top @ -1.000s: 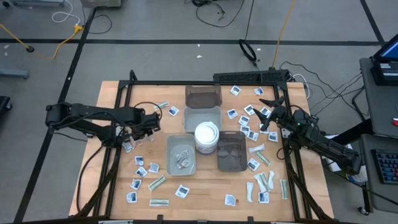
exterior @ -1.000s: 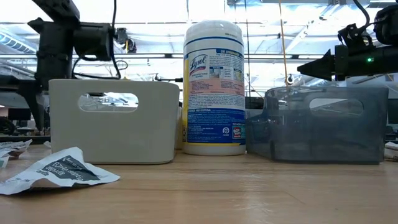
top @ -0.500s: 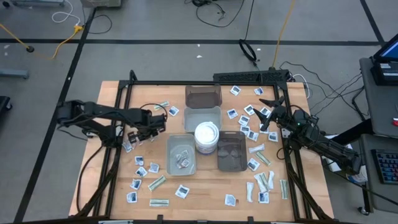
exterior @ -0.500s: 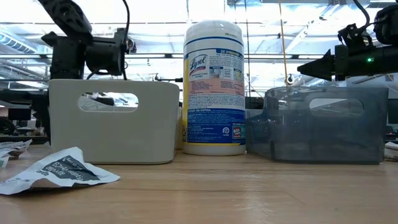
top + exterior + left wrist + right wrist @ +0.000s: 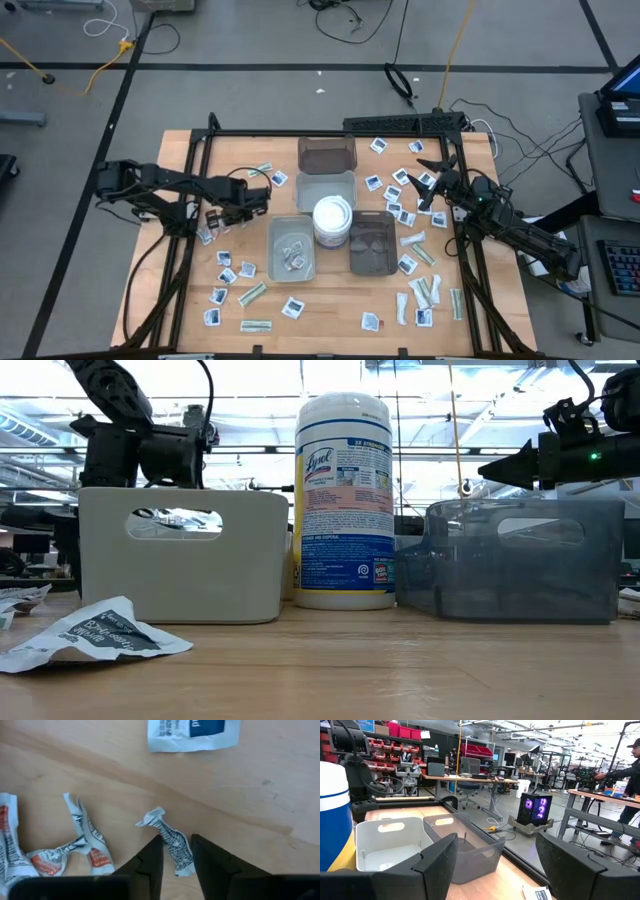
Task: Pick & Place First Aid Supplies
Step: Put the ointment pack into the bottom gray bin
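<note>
Left gripper (image 5: 262, 199) low beside grey tray (image 5: 292, 247), perhaps pinching something, right gripper (image 5: 428, 183) open over scattered packets (image 5: 397, 203)

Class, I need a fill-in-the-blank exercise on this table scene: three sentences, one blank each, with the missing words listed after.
1. The round white tub stands among ____ trays.
2. The left gripper has its jaws on either side of a crumpled ____ on the table.
3. The right gripper hovers with its jaws ____, holding nothing.

Missing words: four; packet; open
</note>
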Controlling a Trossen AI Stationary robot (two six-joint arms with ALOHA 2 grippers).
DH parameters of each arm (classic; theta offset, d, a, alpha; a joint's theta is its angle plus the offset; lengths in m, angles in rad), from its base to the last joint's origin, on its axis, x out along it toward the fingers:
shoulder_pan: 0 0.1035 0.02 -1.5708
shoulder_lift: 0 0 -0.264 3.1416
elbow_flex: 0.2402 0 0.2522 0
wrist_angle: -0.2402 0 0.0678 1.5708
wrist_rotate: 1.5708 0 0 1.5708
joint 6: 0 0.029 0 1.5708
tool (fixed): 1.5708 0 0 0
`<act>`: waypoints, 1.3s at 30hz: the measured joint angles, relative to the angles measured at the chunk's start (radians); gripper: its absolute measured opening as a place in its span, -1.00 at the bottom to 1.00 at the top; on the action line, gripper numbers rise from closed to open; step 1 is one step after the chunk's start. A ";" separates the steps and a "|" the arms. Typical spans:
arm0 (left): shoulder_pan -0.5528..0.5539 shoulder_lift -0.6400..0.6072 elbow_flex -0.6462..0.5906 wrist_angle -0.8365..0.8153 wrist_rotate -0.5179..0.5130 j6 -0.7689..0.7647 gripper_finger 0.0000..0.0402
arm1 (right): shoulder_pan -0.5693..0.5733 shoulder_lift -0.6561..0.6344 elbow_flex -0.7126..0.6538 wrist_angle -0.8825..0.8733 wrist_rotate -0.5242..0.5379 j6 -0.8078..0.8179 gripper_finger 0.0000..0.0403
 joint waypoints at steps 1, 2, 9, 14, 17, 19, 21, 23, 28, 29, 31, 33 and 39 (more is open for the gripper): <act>-0.002 -0.002 0.000 0.000 0.001 0.003 -0.58 | 0.000 0.000 0.000 0.000 0.000 0.000 0.31; -0.005 -0.002 -0.001 0.001 0.003 0.006 -0.63 | 0.000 0.000 0.000 0.000 0.000 0.000 0.31; -0.036 -0.031 -0.003 0.003 0.058 0.024 -0.97 | 0.000 0.000 0.000 0.000 0.000 0.000 0.31; -0.056 -0.098 -0.003 -0.006 0.100 0.040 -0.92 | 0.000 0.000 0.000 0.000 0.000 0.000 0.31; -0.077 -0.142 0.006 -0.016 0.117 0.060 -0.95 | 0.000 0.000 0.000 0.000 0.000 0.000 0.31; -0.094 -0.159 0.034 -0.050 0.119 0.078 -0.98 | 0.000 0.000 0.000 0.000 0.000 0.000 0.31; -0.108 -0.163 0.076 -0.111 0.120 0.095 -0.97 | 0.000 0.000 0.000 0.000 0.000 0.000 0.31; -0.120 -0.167 0.118 -0.184 0.118 0.115 -0.94 | 0.000 0.000 0.000 0.000 0.000 0.000 0.31; -0.144 -0.167 0.232 -0.315 0.094 0.170 -0.95 | 0.000 0.000 0.000 0.000 0.000 0.000 0.31; -0.149 -0.168 0.252 -0.329 0.087 0.178 -0.97 | 0.000 0.000 0.000 0.000 0.000 0.000 0.31; -0.157 -0.168 0.288 -0.354 0.065 0.192 -0.98 | 0.000 0.000 0.000 0.000 0.000 0.000 0.31; -0.165 -0.168 0.322 -0.369 0.055 0.203 -0.96 | 0.000 0.000 0.000 0.000 0.000 0.000 0.31; -0.164 -0.168 0.367 -0.395 0.049 0.239 -0.98 | 0.000 0.000 0.000 0.000 0.000 0.000 0.31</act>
